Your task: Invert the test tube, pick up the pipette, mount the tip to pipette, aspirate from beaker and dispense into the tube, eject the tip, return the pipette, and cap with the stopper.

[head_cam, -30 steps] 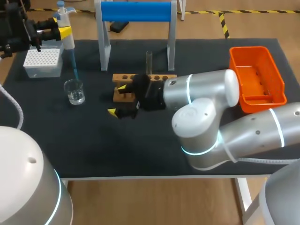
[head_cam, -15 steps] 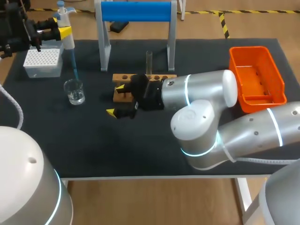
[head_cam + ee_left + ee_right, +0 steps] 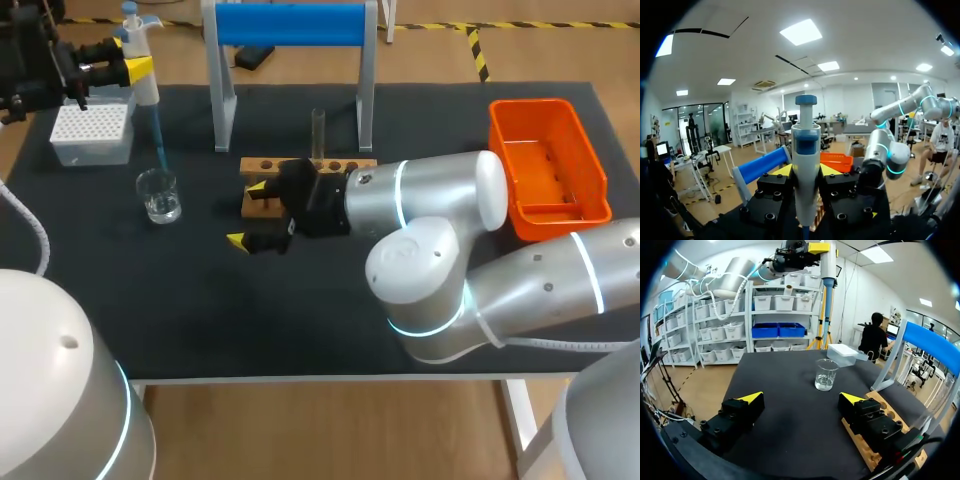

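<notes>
Spanning the black table [image 3: 200, 290], the right arm [image 3: 430, 200] lies low, its gripper [image 3: 248, 213] spread wide and empty, one finger over the end of the wooden rack [image 3: 345, 165]. At the far left corner the left gripper [image 3: 135, 68] is clamped on the pipette [image 3: 147, 90], whose blue tip [image 3: 160, 135] hangs over the glass beaker [image 3: 159, 195]. The test tube [image 3: 318, 130] stands upright in the rack.

Pincer [image 3: 802, 397] wide apart; beaker [image 3: 826, 375] ahead of it; one finger over wooden rack [image 3: 888, 411].
</notes>
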You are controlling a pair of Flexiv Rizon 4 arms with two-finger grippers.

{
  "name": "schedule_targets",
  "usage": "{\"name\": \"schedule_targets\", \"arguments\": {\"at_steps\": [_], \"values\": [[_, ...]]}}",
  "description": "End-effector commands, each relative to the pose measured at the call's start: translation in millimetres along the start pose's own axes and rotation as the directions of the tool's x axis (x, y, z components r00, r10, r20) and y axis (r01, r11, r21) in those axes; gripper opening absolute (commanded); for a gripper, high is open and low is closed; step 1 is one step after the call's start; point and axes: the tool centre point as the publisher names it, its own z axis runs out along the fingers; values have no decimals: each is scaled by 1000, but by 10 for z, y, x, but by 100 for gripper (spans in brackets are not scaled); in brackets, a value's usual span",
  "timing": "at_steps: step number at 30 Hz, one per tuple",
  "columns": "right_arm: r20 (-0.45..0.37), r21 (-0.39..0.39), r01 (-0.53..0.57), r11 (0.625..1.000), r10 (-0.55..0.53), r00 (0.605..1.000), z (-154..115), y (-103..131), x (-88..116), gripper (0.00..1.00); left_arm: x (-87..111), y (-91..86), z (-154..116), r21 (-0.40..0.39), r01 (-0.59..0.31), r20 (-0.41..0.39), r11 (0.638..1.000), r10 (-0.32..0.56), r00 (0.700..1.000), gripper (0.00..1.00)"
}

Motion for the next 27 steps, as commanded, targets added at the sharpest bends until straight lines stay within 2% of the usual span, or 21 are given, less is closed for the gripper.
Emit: {"name": "schedule_targets", "arguments": {"at_steps": [1, 12, 27], "values": [[-2, -3, 0, 1000, 0, 1000, -7, -12, -3, 100, 1, 9, 13, 3, -2, 4, 1000, 2, 1000, 0], [-2, -3, 0, 1000, 0, 1000, -7, -12, -3, 100, 1, 9, 13, 3, -2, 4, 1000, 2, 1000, 0], [-2, -3, 0, 1000, 0, 1000, -7, -12, -3, 100, -198, 368, -74, 58, 6, 24, 998, -8, 1000, 0]]}}
